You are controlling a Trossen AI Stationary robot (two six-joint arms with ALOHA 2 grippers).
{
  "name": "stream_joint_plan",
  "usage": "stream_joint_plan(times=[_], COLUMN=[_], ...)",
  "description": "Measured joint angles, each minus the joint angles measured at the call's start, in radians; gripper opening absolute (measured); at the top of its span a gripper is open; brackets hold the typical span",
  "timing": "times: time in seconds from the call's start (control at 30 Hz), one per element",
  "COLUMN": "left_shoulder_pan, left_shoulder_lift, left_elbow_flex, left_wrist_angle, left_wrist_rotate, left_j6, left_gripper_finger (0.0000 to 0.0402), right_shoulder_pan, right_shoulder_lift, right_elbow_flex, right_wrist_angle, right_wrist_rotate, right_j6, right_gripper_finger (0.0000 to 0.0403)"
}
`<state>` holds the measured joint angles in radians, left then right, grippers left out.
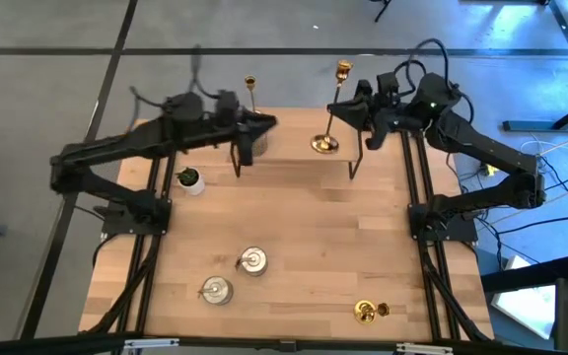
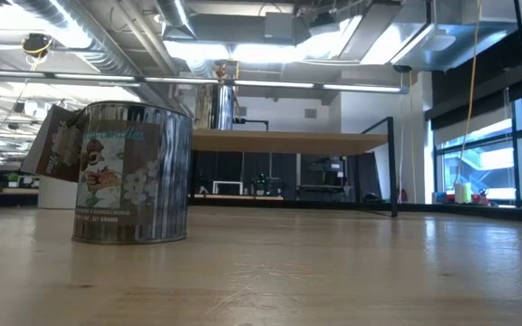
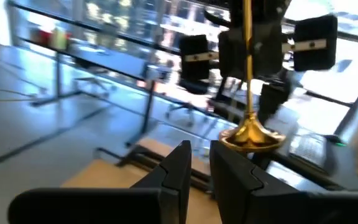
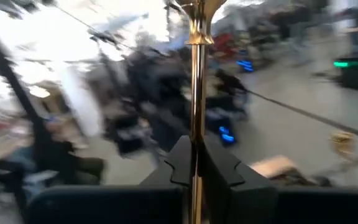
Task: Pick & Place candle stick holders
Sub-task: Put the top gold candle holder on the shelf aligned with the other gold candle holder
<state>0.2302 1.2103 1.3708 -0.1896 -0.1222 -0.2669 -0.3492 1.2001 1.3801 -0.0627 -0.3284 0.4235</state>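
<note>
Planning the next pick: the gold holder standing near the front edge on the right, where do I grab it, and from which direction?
Grip the standing holder by its slim stem, between the round base and the cup, coming in level from the side with the fingers around the stem. It stands upright, so the stem is probably the only narrow part offered; the base looks too wide.

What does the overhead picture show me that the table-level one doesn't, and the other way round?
Only the high view shows the two arms, with the left end effector and right end effector at the table's far side near an upright gold holder. It also shows a small plant pot and a standing gold holder at the near edge. Only the low view shows the printed label on a silvery holder and the room behind. Both show the wooden table and silvery holders.
</note>
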Motion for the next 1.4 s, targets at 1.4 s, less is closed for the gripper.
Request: stream_joint_plan(times=[1.4], left_shoulder_pan=[0.002], left_shoulder_lift=[-0.156], left_elbow_flex=[-0.104], left_wrist_angle=[-0.166], left_wrist_rotate=[-0.279], left_j6=[0.106], left_gripper_finger=[0.0004], right_shoulder_pan=[-0.082], right_shoulder_lift=[0.507], right_elbow_flex=[0.016], right_wrist_angle=[0.286], right_wrist_rotate=[0.81], right_j6=[-0.308], right_gripper_finger=[0.0014])
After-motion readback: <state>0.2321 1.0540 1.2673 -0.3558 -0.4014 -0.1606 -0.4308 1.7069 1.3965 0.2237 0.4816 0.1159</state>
